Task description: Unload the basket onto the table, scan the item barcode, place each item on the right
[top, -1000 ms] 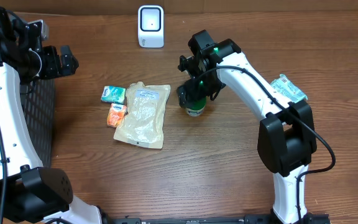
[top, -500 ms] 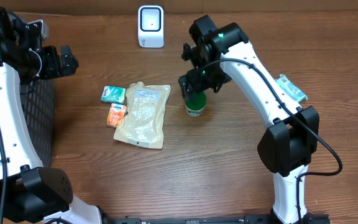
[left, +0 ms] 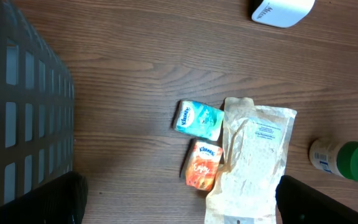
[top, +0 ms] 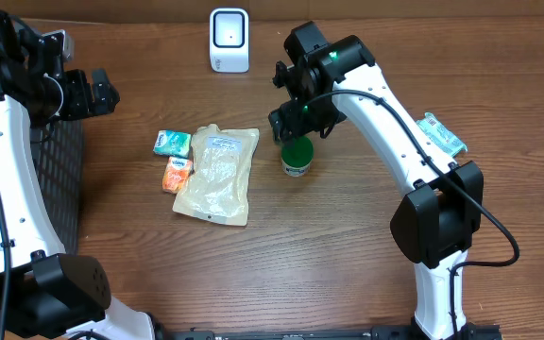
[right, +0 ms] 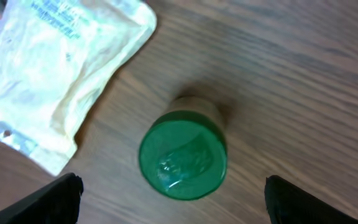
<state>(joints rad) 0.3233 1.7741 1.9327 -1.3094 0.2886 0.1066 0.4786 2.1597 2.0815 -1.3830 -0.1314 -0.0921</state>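
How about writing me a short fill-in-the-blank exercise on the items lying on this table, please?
The bottle standing beneath the right gripper has a lid coloured ___. Beside the pouch lie a teal tissue pack and another coloured ___. The scanner at the top of the overhead view is coloured ___.
Missing words: green; orange; white.
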